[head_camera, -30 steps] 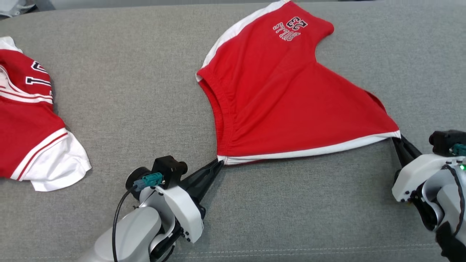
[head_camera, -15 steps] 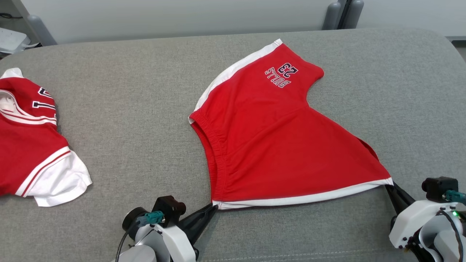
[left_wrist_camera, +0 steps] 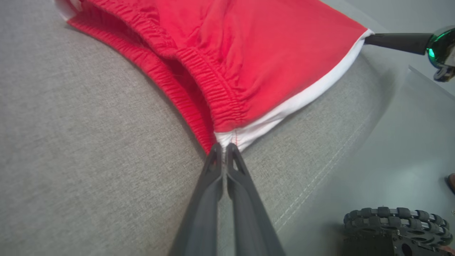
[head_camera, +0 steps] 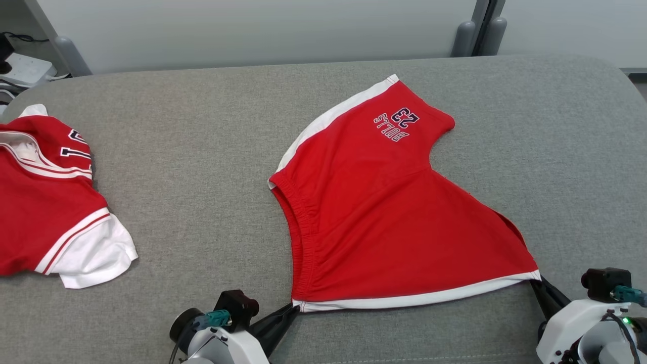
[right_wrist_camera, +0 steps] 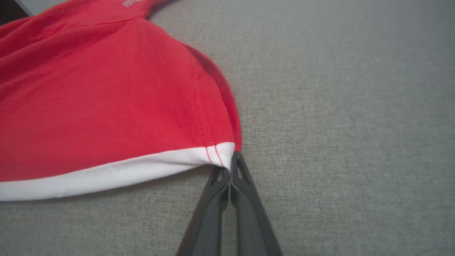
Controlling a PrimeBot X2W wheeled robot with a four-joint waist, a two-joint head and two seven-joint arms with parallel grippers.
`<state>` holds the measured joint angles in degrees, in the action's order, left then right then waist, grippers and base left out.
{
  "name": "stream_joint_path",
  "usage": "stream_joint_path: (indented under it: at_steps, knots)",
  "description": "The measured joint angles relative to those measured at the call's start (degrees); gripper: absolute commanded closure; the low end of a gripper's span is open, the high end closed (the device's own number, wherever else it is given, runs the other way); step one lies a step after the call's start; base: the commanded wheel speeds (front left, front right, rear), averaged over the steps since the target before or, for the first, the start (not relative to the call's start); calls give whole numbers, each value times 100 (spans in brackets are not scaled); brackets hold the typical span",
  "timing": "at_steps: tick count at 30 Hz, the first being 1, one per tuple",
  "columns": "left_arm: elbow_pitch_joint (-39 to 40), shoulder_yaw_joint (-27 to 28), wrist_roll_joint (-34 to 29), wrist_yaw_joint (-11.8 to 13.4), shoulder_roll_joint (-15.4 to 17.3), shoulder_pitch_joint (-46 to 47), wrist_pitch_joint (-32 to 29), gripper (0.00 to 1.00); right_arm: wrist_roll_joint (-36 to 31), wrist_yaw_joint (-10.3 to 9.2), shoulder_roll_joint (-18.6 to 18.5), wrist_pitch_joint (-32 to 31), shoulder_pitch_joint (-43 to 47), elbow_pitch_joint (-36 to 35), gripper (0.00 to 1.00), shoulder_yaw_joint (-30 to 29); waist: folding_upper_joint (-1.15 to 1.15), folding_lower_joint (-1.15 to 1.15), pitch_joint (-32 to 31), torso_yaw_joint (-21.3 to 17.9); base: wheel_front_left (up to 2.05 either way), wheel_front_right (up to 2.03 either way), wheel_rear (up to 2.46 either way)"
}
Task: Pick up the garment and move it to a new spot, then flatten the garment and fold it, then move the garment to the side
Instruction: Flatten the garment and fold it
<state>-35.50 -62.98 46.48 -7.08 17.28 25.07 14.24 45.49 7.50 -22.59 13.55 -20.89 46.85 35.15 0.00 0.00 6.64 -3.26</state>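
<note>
The garment [head_camera: 384, 217] is a pair of red shorts with white side stripes and a "BULLS 23" print, spread on the grey cushion [head_camera: 202, 151]. My left gripper [head_camera: 294, 306] is shut on its near left corner, at the elastic waistband [left_wrist_camera: 227, 142]. My right gripper [head_camera: 535, 281] is shut on the near right corner, where the white stripe ends [right_wrist_camera: 227, 156]. The white-striped near edge is stretched taut between the two grippers. In the left wrist view the right gripper's dark fingers [left_wrist_camera: 394, 39] show at the top right.
A second red and white garment [head_camera: 50, 212] lies crumpled at the cushion's left edge. The cushion's front seam [left_wrist_camera: 312, 192] runs on the near side of my gripper tips, with the robot's wheeled base [left_wrist_camera: 394, 227] below. A pale wall and grey posts [head_camera: 470, 30] stand behind.
The camera has tilted up, so the whole picture has slid down. Both grippers have stayed shut on the garment's corners, drawing it nearer the front edge.
</note>
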Motion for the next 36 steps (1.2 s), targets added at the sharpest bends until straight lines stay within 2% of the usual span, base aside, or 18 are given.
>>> stream_joint_path:
  at_steps: [5,6,7,8,9,10,16,19,22,25,28,32,36]
  knots:
    - [-215,74,0,0,-84,-25,0,100,82,0,100,-46,71,56,100,-99,0,0,-50,37,0,0,0]
    - [-269,107,0,0,-118,-31,0,100,99,0,121,-48,79,67,89,-114,0,0,-66,40,0,0,0]
    - [-323,143,0,0,-160,-43,0,87,98,0,137,-49,94,76,78,-122,0,0,-83,43,0,0,0]
    - [-378,171,0,0,-205,-62,0,67,98,0,153,-48,109,92,58,-133,0,0,-104,45,0,0,0]
    - [-425,190,1,0,-244,-91,0,25,98,0,171,-48,127,113,12,-154,0,0,-128,48,0,0,0]
    - [-480,214,7,0,-281,-131,0,0,98,0,183,-48,148,135,0,-172,0,0,-155,50,0,0,0]
    - [-907,361,264,12,-358,-503,-11,0,-44,0,187,9,238,193,0,-408,0,0,-428,57,0,0,0]
    - [-789,709,325,277,-302,-603,-9,0,-258,-1,124,19,273,89,0,-654,0,0,-569,64,0,0,0]
    - [57,1779,175,788,-188,-689,-7,0,-602,-1,91,60,357,-383,0,-1158,0,0,-690,98,0,0,0]
    - [1029,2954,-221,1068,-283,-1027,0,0,-1223,-1,130,65,533,-1034,0,-1636,0,0,-759,156,0,0,0]
    - [1673,3799,-791,1293,-543,-1646,-1,0,-1764,-1,369,68,828,-1723,0,-2075,0,0,-824,180,0,0,0]
    - [2362,4544,-1657,1506,-931,-2135,0,0,-2080,0,764,69,1244,-2766,0,-2156,0,0,-886,177,0,0,0]
    - [3028,5067,-2347,1605,-1248,-2326,25,0,-2180,0,989,74,1510,-3277,0,-2154,0,0,-931,153,0,0,0]
